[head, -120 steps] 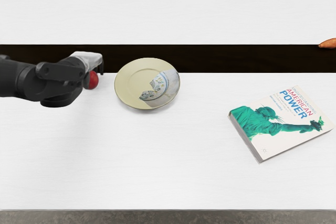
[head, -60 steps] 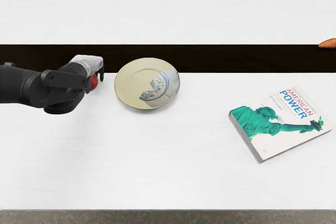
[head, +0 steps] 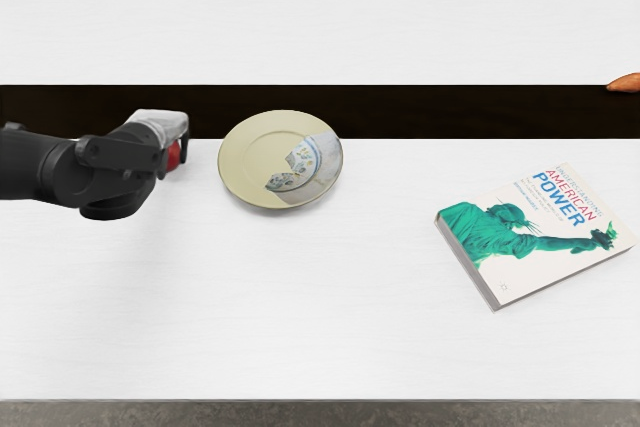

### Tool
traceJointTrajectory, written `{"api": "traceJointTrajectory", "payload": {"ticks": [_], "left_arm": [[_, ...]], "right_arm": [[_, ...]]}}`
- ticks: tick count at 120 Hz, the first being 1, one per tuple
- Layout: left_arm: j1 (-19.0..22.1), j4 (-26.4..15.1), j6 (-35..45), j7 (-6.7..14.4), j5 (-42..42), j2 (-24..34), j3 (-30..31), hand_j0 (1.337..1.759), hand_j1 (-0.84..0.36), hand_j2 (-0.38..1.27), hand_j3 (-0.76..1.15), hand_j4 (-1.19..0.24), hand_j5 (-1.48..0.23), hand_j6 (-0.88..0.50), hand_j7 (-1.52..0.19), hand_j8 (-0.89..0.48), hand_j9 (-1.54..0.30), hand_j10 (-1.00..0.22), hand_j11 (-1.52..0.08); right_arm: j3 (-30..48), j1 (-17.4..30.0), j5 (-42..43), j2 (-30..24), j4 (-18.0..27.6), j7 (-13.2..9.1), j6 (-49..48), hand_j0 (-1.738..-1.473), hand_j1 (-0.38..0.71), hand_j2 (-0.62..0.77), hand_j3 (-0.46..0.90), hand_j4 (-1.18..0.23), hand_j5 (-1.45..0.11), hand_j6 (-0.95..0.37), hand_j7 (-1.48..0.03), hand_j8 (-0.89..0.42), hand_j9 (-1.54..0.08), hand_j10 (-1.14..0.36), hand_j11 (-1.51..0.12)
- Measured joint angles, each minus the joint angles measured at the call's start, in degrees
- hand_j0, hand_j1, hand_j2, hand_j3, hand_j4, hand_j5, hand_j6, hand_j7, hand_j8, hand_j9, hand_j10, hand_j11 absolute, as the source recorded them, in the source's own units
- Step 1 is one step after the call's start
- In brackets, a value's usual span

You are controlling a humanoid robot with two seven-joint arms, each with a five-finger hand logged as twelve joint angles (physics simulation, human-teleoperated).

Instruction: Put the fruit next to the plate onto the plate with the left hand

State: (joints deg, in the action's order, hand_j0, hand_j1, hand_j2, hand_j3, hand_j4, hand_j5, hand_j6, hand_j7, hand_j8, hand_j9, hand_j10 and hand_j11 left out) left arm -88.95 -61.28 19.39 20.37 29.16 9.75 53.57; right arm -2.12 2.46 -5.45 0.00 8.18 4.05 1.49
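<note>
A small red fruit lies on the white table left of the cream plate, mostly covered by my left hand. The hand's pale fingers curl down over the fruit from above and behind, closed around it. Its dark arm comes in from the left edge. The plate is apart from the hand, about a fruit's width to the right, and has a patterned patch in its right half. The right arm is out of view.
A paperback book with a green statue cover lies at the right of the table. An orange object pokes in at the far right edge beyond the dark gap behind the table.
The left hand has settled lower over the red fruit and closed on it; more of the fruit is now covered. Plate and book have not moved.
</note>
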Motion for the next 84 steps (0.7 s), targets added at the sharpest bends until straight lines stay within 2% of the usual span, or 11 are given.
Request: {"api": "traceJointTrajectory", "payload": {"ticks": [9, 12, 21, 33, 38, 39, 43, 52, 66, 71, 84], "left_arm": [[0.00, -0.14, 0.03, 0.20, -1.18, 0.00, 0.13, 1.637, -0.34, 0.27, 0.00, -0.91, -1.00, -0.33, -1.11, -0.24, -1.14, -0.47, -1.21], [0.00, -0.21, 0.03, 0.26, -1.41, 0.00, 0.17, 1.634, -0.35, 0.31, -0.09, -0.93, -0.99, -0.33, -1.11, -0.25, -1.14, -0.48, -1.21], [-0.01, -0.54, -0.17, 0.39, -2.56, 0.00, 0.24, 1.646, -0.32, 0.05, 0.13, -0.95, -0.98, -0.34, -1.10, -0.23, -1.13, -0.48, -1.21], [-0.09, -0.82, -0.36, 0.34, -4.34, 0.09, 0.31, 1.658, -0.26, -0.15, 0.11, -0.99, -0.98, -0.34, -1.08, -0.24, -1.14, -0.54, -1.23], [-0.29, -0.91, -0.54, 0.25, -4.96, 0.20, 0.33, 1.656, -0.23, -0.12, -0.10, -0.99, -0.99, -0.41, -0.96, -0.19, -1.14, -0.53, -1.23], [-0.33, -0.94, -0.55, 0.22, -5.11, 0.23, 0.34, 1.656, -0.23, -0.10, -0.14, -0.99, -0.99, -0.47, -0.85, -0.23, -1.14, -0.51, -1.23], [-0.68, -1.03, -0.73, 0.22, -5.49, 0.33, 0.34, 1.650, -0.25, 0.07, -0.35, -1.01, -1.00, -0.42, -0.96, -0.27, -1.15, -0.58, -1.23], [-1.78, -1.13, -1.79, 0.31, -6.30, 0.91, 0.32, 1.647, -0.32, 0.24, -0.24, -0.99, -1.06, -0.38, -1.03, -0.26, -1.16, -0.58, -1.23], [-3.51, -1.18, -4.06, 0.38, -6.87, 1.45, 0.25, 1.640, -0.39, 0.29, -0.14, -1.01, -1.13, -0.35, -1.12, -0.22, -1.18, -0.55, -1.24], [-4.68, -1.25, -5.62, 0.30, -7.76, 1.84, 0.22, 1.640, -0.40, 0.31, -0.11, -1.01, -1.17, -0.30, -1.16, -0.12, -1.19, -0.50, -1.24], [-7.19, -1.26, -10.54, 0.31, -9.00, 2.28, -0.03, 1.638, -0.45, 0.32, -0.07, -1.00, -1.18, -0.26, -1.17, -0.12, -1.19, -0.49, -1.23]], "right_arm": [[0.00, 0.00, 0.00, 0.00, 0.00, 0.00, 0.00, -1.658, -0.31, -0.01, 0.00, -0.03, -0.04, -0.03, -0.04, -0.03, -0.04, -0.03, -0.04], [0.00, 0.00, 0.00, 0.00, 0.00, 0.00, 0.00, -1.658, -0.31, -0.01, 0.00, -0.03, -0.04, -0.03, -0.04, -0.03, -0.04, -0.03, -0.04], [0.01, 0.00, 0.00, 0.00, 0.00, 0.00, 0.00, -1.658, -0.31, -0.01, 0.00, -0.03, -0.04, -0.03, -0.04, -0.03, -0.04, -0.03, -0.04], [0.00, 0.00, 0.00, 0.00, 0.00, 0.00, 0.00, -1.658, -0.31, -0.01, 0.00, -0.03, -0.04, -0.03, -0.04, -0.03, -0.04, -0.03, -0.04], [0.00, 0.00, 0.00, 0.00, 0.00, 0.00, 0.00, -1.658, -0.31, -0.01, 0.00, -0.03, -0.04, -0.03, -0.04, -0.03, -0.04, -0.03, -0.04], [0.00, 0.00, 0.00, 0.00, 0.00, 0.00, 0.00, -1.658, -0.31, -0.01, 0.00, -0.03, -0.04, -0.03, -0.04, -0.03, -0.04, -0.03, -0.04], [0.00, 0.00, 0.00, 0.00, 0.00, 0.00, 0.00, -1.658, -0.31, -0.01, 0.00, -0.03, -0.04, -0.03, -0.04, -0.03, -0.04, -0.03, -0.04], [0.01, 0.00, 0.00, 0.00, 0.00, 0.00, 0.00, -1.658, -0.31, -0.01, 0.00, -0.03, -0.04, -0.03, -0.04, -0.03, -0.04, -0.03, -0.04], [0.01, 0.00, 0.00, 0.00, 0.00, 0.00, 0.00, -1.658, -0.31, -0.01, 0.00, -0.03, -0.04, -0.03, -0.04, -0.03, -0.04, -0.03, -0.04], [0.01, 0.00, 0.00, 0.00, 0.00, 0.01, 0.00, -1.658, -0.31, -0.01, 0.00, -0.03, -0.04, -0.03, -0.04, -0.03, -0.04, -0.03, -0.04], [0.00, 0.00, 0.00, 0.00, 0.00, 0.00, 0.00, -1.658, -0.31, -0.01, 0.00, -0.03, -0.04, -0.03, -0.04, -0.03, -0.04, -0.03, -0.04]]}}
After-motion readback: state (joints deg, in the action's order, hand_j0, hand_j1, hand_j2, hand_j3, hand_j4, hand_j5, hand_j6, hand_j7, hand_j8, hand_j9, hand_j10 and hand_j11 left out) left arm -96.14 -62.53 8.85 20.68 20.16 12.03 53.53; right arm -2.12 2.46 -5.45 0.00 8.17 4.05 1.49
